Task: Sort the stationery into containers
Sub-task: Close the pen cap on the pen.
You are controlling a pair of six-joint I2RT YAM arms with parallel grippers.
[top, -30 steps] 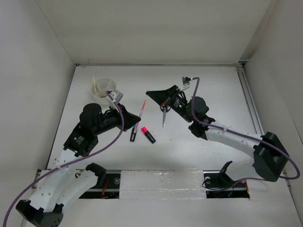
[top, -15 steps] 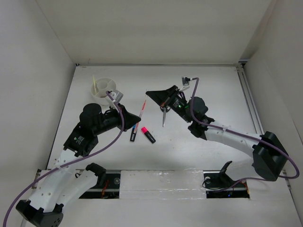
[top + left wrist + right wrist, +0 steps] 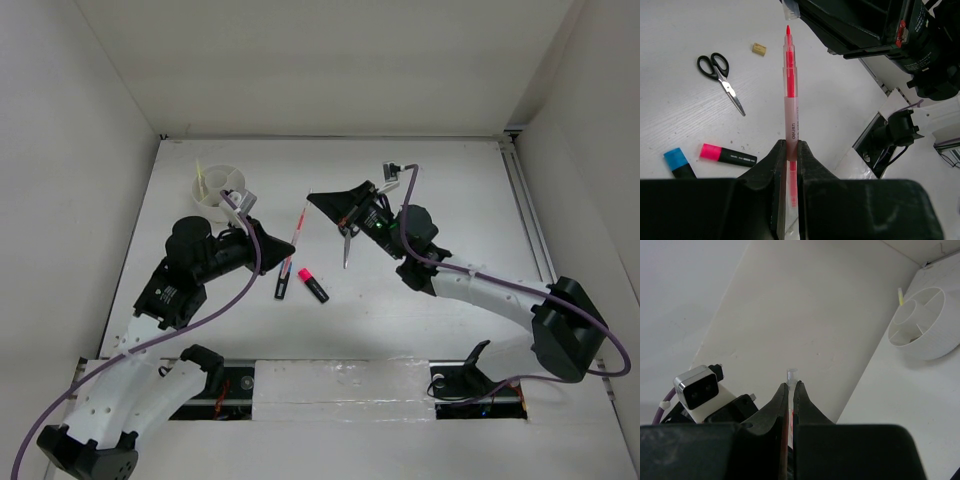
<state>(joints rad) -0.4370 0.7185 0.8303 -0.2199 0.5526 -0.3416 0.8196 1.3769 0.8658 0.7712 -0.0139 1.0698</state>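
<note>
My left gripper (image 3: 288, 255) (image 3: 790, 145) is shut on the lower barrel of the thin pink pen (image 3: 300, 228) (image 3: 790, 95) and holds it above the table, bare tip toward the right gripper. My right gripper (image 3: 311, 198) (image 3: 790, 385) is shut on a clear pen cap (image 3: 791, 374) just off that tip. The white divided bowl (image 3: 222, 190) (image 3: 927, 325) stands at the far left with the yellow pen (image 3: 200, 178) in it. The scissors (image 3: 347, 240) (image 3: 722, 80), the blue-capped highlighter (image 3: 283, 284), the pink-capped highlighter (image 3: 312, 284) and the tan block (image 3: 759, 48) lie on the table.
White walls close in the table at the back and both sides. A metal rail (image 3: 528, 215) runs along the right edge. The two arms meet over the middle of the table, above the highlighters and scissors.
My left arm has shifted slightly toward the back left with the pink pen in it. The right gripper has barely moved.
</note>
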